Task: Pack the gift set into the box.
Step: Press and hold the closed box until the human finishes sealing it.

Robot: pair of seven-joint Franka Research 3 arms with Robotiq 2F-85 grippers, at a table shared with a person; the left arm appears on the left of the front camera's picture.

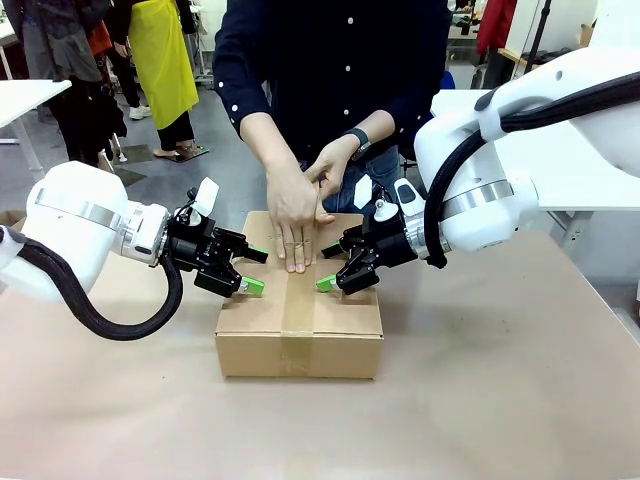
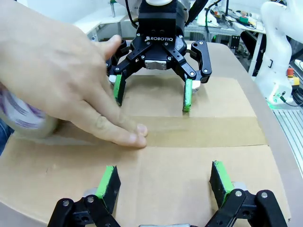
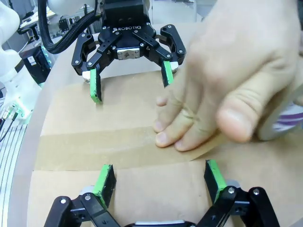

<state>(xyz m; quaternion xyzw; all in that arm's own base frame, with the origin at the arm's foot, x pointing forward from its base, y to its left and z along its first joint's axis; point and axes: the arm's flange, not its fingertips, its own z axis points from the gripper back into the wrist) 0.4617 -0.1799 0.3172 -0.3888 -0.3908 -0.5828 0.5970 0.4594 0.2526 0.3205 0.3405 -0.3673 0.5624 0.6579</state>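
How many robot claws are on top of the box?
2. The left gripper is over the box's left half, the right gripper over its right half, both open, either side of the person's hand pressing the tape.

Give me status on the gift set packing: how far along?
Done: the large brown corrugated cardboard carton has its flaps shut, with brown tape along the seam. In hand: the person's hand presses the tape flat while holding a tape roll; the open left gripper and open right gripper press down on the flaps either side. Left: finishing the tape and letting go. Contents can't be seen.
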